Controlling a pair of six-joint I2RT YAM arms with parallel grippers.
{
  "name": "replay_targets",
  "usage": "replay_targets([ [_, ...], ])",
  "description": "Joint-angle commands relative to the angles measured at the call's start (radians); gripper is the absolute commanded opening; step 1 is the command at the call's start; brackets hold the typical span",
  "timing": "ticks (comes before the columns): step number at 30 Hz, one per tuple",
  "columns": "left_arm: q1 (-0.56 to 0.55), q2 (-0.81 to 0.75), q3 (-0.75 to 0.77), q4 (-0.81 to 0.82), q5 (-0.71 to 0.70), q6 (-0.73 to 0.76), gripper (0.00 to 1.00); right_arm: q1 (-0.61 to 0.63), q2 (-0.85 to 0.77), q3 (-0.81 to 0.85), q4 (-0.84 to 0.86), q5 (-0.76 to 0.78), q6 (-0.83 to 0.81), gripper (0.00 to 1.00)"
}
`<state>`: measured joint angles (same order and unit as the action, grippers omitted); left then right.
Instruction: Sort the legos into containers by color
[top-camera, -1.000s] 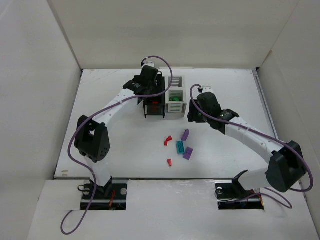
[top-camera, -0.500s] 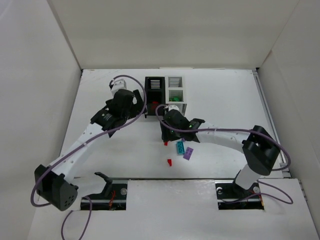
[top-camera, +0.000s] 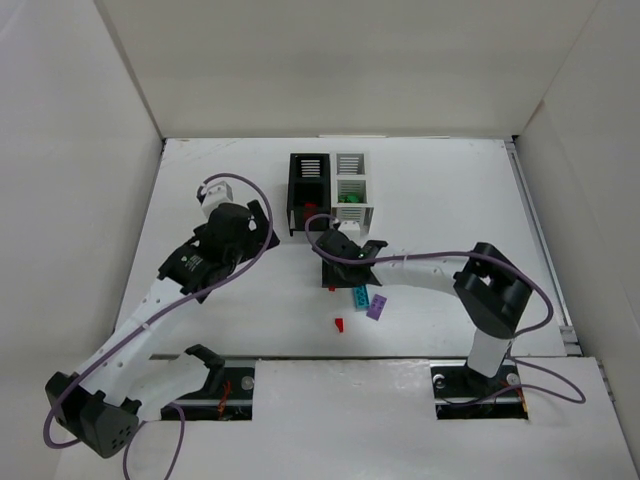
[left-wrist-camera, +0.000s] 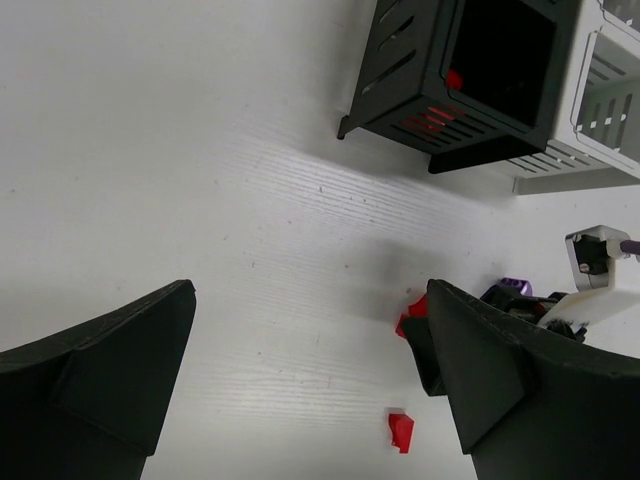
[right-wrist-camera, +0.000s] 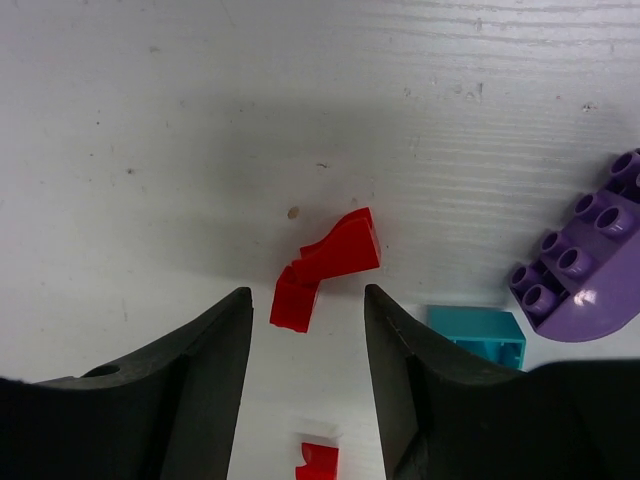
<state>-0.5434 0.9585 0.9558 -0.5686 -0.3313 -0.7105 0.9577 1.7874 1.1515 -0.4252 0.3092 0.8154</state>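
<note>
While both arms reach out over the white bench (top-camera: 190, 190), which up close looks like painted wood with fine grain and a few scuffs, the biggest things on it are the two containers at the back. That's a black bin (top-camera: 309, 168) and a white bin (top-camera: 350, 166), touching side by side, both boxy plastic with slatted walls. The black one has a red brick (left-wrist-camera: 455, 78) in a compartment, and the white one has something green (top-camera: 350, 199). The left fingers (left-wrist-camera: 95, 370) are chunky matte black wedges, spread wide with nothing between them, hovering over bare bench left of the black bin. The right fingers (right-wrist-camera: 185, 385) are down low in front of the bins, parted and not gripping anything. Two glossy red legos, touching each other, lie right at the gap between their tips. To their right is a purple lego (right-wrist-camera: 580, 275) with a rounded edge and studs, just beside a flat teal lego (right-wrist-camera: 480, 337). A tiny red lego (right-wrist-camera: 318, 460) sits apart.
</note>
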Motion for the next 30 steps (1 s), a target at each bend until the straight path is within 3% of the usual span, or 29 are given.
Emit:
replay_targets([
  [1, -0.006, -0.018, -0.012, -0.016, -0.022, -0.004, 1.00, 0.022, 0.013, 0.056, -0.015, 0.042, 0.048, 0.54],
  [13, -0.015, -0.037, -0.022, -0.016, -0.022, 0.005, 1.00, 0.032, 0.073, 0.074, -0.043, 0.053, 0.037, 0.49],
  [19, -0.015, -0.046, -0.031, -0.016, -0.022, -0.004, 1.00, 0.052, 0.083, 0.083, -0.092, 0.090, 0.048, 0.31],
  [30, -0.015, -0.046, -0.031, -0.004, -0.031, -0.004, 1.00, 0.079, -0.049, 0.140, -0.132, 0.126, -0.011, 0.18],
])
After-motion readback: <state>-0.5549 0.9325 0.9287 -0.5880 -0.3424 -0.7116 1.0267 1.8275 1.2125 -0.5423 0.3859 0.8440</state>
